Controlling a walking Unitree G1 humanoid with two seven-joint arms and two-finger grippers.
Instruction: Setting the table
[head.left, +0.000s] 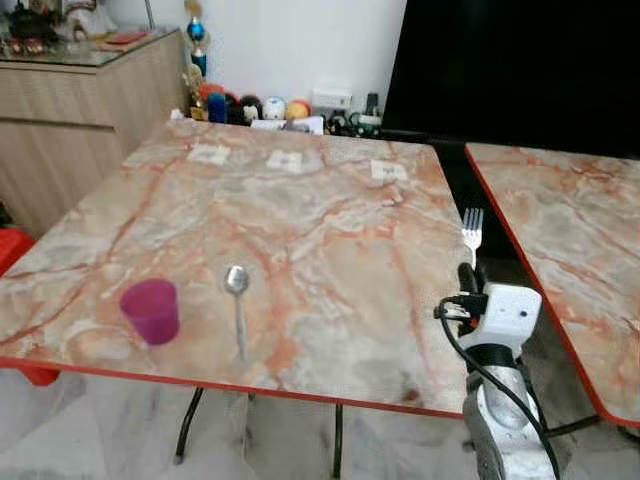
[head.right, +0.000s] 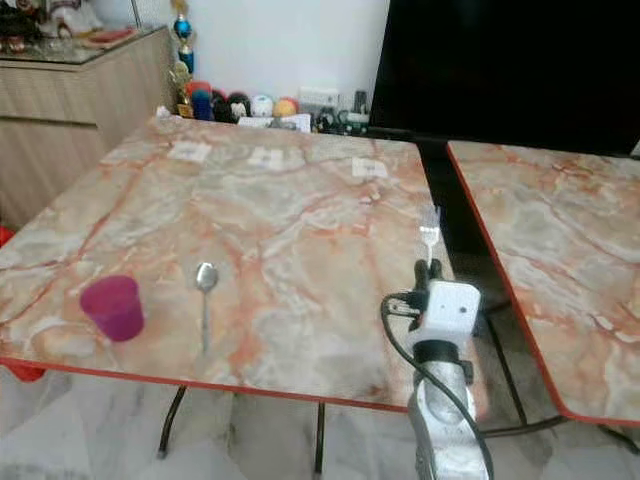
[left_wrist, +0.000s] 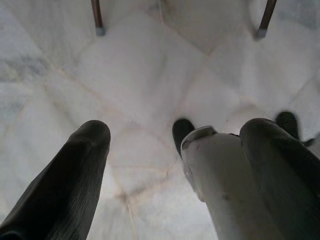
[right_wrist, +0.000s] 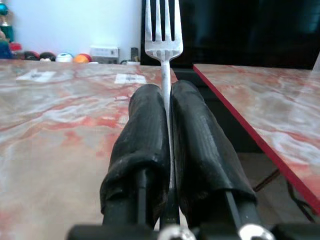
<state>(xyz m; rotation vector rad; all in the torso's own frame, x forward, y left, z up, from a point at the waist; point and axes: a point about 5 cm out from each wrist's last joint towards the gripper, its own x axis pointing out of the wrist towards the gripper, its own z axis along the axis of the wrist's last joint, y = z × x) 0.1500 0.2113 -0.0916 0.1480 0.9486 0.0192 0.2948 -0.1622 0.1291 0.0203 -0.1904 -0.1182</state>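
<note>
My right gripper is raised over the marble table's right front part, shut on a silver fork whose tines point up and away. In the right wrist view the fork stands pinched between the two black fingers. A purple cup stands upright near the table's front left edge. A silver spoon lies just right of it, bowl toward the far side. My left gripper hangs low over the white floor, fingers spread apart, holding nothing.
A second marble table stands to the right across a dark gap. Paper slips lie on the far part of the table. Toys and balls line the wall behind. A wooden sideboard stands at the back left.
</note>
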